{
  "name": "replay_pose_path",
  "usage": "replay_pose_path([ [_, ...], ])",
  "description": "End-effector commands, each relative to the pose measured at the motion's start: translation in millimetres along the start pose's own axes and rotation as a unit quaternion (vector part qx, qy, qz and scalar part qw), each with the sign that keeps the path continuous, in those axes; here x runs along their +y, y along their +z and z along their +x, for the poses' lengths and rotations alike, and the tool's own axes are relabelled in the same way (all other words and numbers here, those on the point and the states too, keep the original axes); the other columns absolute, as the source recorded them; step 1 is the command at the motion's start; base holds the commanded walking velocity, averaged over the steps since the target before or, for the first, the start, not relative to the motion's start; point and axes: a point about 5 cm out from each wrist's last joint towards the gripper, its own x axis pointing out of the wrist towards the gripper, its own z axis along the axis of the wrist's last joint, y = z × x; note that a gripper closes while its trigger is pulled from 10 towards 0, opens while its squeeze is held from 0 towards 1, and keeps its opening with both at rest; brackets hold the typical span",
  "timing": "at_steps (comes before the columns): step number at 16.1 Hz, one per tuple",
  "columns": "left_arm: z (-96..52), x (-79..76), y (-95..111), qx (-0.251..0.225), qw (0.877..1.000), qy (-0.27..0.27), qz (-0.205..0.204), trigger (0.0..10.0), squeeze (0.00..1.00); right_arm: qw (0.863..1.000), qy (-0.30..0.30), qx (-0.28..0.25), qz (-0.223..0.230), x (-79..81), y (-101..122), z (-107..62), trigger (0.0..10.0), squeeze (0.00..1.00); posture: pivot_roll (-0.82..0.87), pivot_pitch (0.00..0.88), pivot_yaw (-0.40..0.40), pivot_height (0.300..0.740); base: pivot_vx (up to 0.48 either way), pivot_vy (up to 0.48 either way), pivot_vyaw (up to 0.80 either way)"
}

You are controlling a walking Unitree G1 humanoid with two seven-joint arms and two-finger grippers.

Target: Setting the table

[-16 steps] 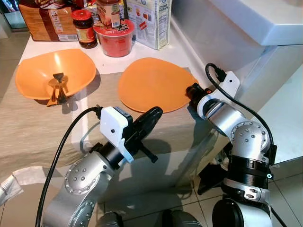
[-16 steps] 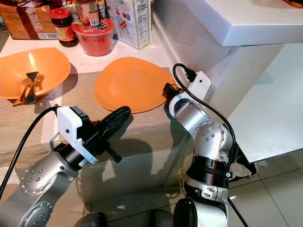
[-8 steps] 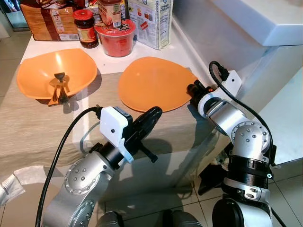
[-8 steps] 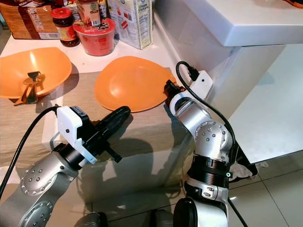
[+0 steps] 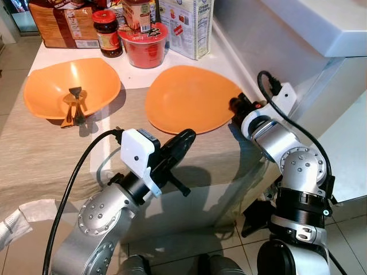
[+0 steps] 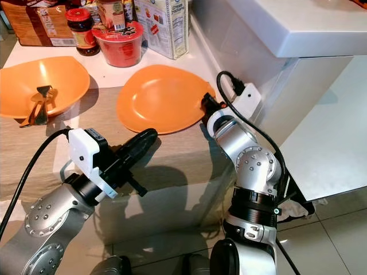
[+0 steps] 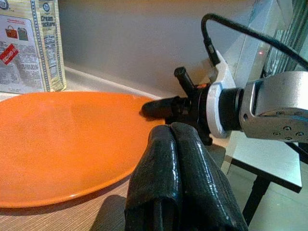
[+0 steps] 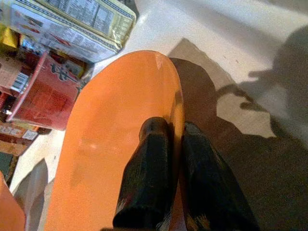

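Observation:
An orange plate (image 5: 189, 97) lies on the beige runner in the middle of the table. My right gripper (image 5: 235, 106) is shut on the plate's right rim. In the right wrist view one finger (image 8: 149, 159) lies on top of the plate (image 8: 110, 144) and the other sits under the rim. My left gripper (image 5: 183, 140) is shut with nothing in it and hovers over the table's near edge, pointing at the plate (image 7: 62, 139). An orange bowl (image 5: 51, 86) with black utensils (image 5: 74, 106) in it sits at the left.
A red noodle tub (image 5: 143, 43), a red-lidded jar (image 5: 106, 31), a cracker box (image 5: 186, 23) and a brown package (image 5: 60, 26) stand at the back. A white counter (image 5: 321, 28) rises close on the right. White paper (image 5: 23, 215) lies at the lower left.
The whole picture has shifted a little, so the camera moved. My right gripper stays on the plate's rim and the left arm holds its place.

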Motion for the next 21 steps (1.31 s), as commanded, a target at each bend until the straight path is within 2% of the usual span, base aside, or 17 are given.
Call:
replay_pose_path([
  [1,0.9,-1.1,4,-0.004,1.0,-0.004,0.001,10.0,0.0,1.0,-0.009,-0.017,-0.019,2.9,5,1.8,0.0,0.0,-0.04,0.137,-0.033,0.74,0.0,0.0,0.0],
  [2,1.0,-0.2,4,-0.005,1.0,-0.003,0.002,10.0,0.0,0.997,0.015,-0.056,-0.045,11.4,15,-0.2,0.0,0.0,-0.04,0.137,-0.032,0.74,0.0,0.0,0.0],
  [3,1.2,0.2,4,-0.006,1.0,-0.002,0.002,10.0,0.0,0.991,0.032,-0.093,-0.09,18.6,23,-3.0,0.0,0.0,-0.04,0.136,-0.031,0.74,0.0,0.0,0.0],
  [4,1.3,0.5,4,-0.007,1.0,-0.001,0.002,10.0,0.0,0.989,0.042,-0.105,-0.097,22.8,26,-4.5,0.0,0.0,-0.04,0.136,-0.03,0.74,0.0,0.0,0.0],
  [5,1.8,0.9,5,-0.01,1.0,-0.001,0.002,10.0,0.0,0.972,0.064,-0.147,-0.169,34.2,34,-9.5,0.0,0.0,-0.04,0.135,-0.029,0.74,0.0,0.0,0.0],
  [6,2.1,1.5,6,-0.011,1.0,0.0,0.002,10.0,0.0,0.959,0.073,-0.165,-0.22,40.2,36,-11.7,0.0,0.0,-0.04,0.135,-0.028,0.74,0.0,0.0,0.0],
  [7,2.2,1.7,6,-0.011,1.0,0.0,0.002,10.0,0.0,0.953,0.076,-0.172,-0.236,41.9,36,-12.4,0.0,0.0,-0.04,0.135,-0.027,0.74,0.0,0.0,0.0],
  [9,2.6,2.7,6,-0.012,1.0,0.001,0.004,10.0,0.0,0.934,0.1,-0.204,-0.275,51.3,37,-16.9,0.1,0.0,-0.04,0.133,-0.026,0.74,0.0,0.0,0.0],
  [10,3.0,3.3,7,-0.015,1.0,0.002,0.003,10.0,0.0,0.923,0.116,-0.218,-0.294,57.1,38,-19.4,0.5,0.0,-0.04,0.133,-0.026,0.74,0.0,0.0,0.0],
  [11,3.4,4.0,8,-0.017,1.0,0.003,0.003,10.0,0.0,0.907,0.146,-0.241,-0.314,67.8,40,-24.8,3.1,0.0,-0.04,0.13,-0.024,0.74,0.0,0.0,0.0],
  [12,3.7,4.3,8,-0.018,1.0,0.004,0.003,10.0,0.0,0.901,0.154,-0.248,-0.32,71.1,41,-26.6,6.8,0.0,-0.04,0.13,-0.024,0.74,0.0,0.0,0.0],
  [13,4.3,4.9,9,-0.02,1.0,0.005,0.003,10.0,0.0,0.893,0.161,-0.26,-0.33,74.9,43,-28.7,9.6,0.0,-0.04,0.129,-0.023,0.74,0.0,0.0,0.0],
  [14,5.0,5.5,10,-0.022,1.0,0.005,0.003,10.0,0.0,0.888,0.167,-0.27,-0.334,77.6,44,-30.3,10.0,0.0,-0.04,0.127,-0.023,0.74,0.0,0.0,0.0],
  [19,6.8,7.4,13,-0.032,0.999,0.009,0.001,10.0,0.0,0.878,0.189,-0.314,-0.309,84.9,56,-38.1,10.0,0.0,-0.04,0.126,-0.021,0.74,0.0,0.0,0.0],
  [21,7.8,9.3,15,-0.038,0.999,0.012,0.0,10.0,0.0,0.876,0.209,-0.343,-0.267,90.5,67,-44.8,10.0,0.0,-0.04,0.124,-0.018,0.74,0.0,0.0,0.0],
])
